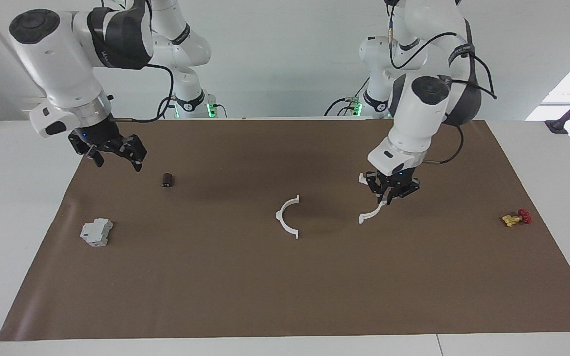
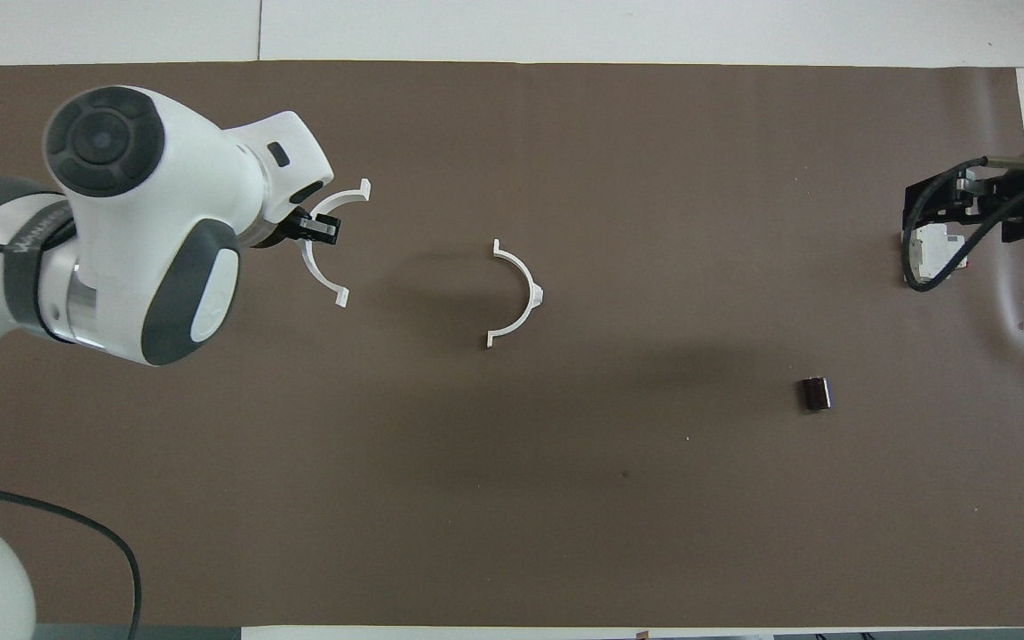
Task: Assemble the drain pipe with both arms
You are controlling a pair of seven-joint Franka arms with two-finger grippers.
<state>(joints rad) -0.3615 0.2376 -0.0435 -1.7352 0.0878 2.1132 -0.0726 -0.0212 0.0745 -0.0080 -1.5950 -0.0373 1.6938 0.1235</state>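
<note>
Only the facing view shows the brass valve with a red handle (image 1: 516, 217) near the left arm's end of the brown paper surface (image 1: 285, 296); the overhead view hides it under the left arm. The left gripper (image 1: 389, 194) has its fingers clenched on one thin white plastic half-ring arc (image 2: 334, 242) at mid-curve. The other half-ring arc (image 1: 289, 216) lies flat near the surface's middle, tabs at its ends. The right gripper (image 1: 114, 153) hangs with fingers spread over the right arm's end, above the grey blocky box (image 1: 96, 232). A small dark cylinder (image 1: 167, 180) lies nearby.
</note>
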